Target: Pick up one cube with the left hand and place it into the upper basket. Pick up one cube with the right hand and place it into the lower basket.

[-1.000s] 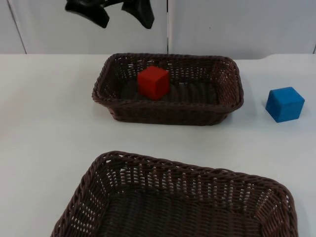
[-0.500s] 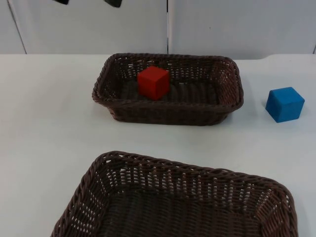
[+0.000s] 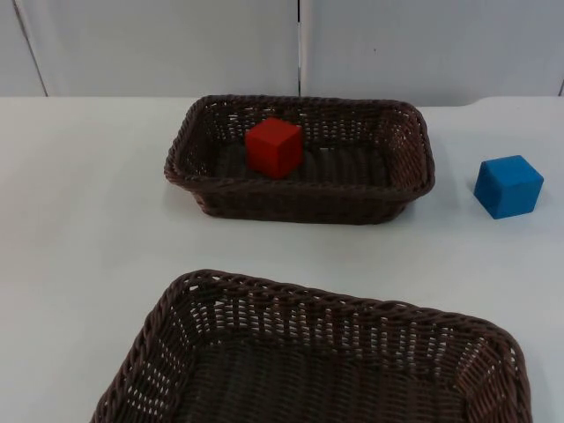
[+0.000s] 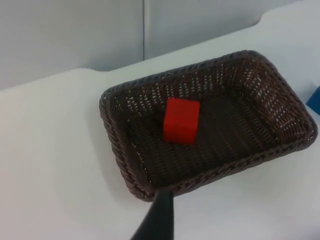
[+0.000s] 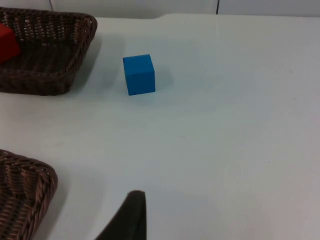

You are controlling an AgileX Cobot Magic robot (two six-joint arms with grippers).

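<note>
A white worktop [image 3: 79,220] ended at a grey partition wall [image 3: 159,44]. On it sat two dark brown wicker baskets: the upper basket [image 3: 401,189] near the wall and the lower basket [image 3: 493,339] at the near edge, well apart from each other. A red cube [image 3: 273,146] rested on the floor of the upper basket, toward its left end (upright, touching no wall that could be made out). A blue cube [image 3: 508,186] stood on the bare worktop to the right of the upper basket, near it but apart. The lower basket held nothing. From the left wrist view, one black fingertip of the left gripper [image 4: 157,220] hung above the worktop just outside the upper basket's rim, with the red cube inside. From the right wrist view, a fingertip of the right gripper [image 5: 127,217] hovered over open worktop, the blue cube lying ahead of it and a corner of the lower basket beside it. Whether either gripper was spread or closed could not be told.
</note>
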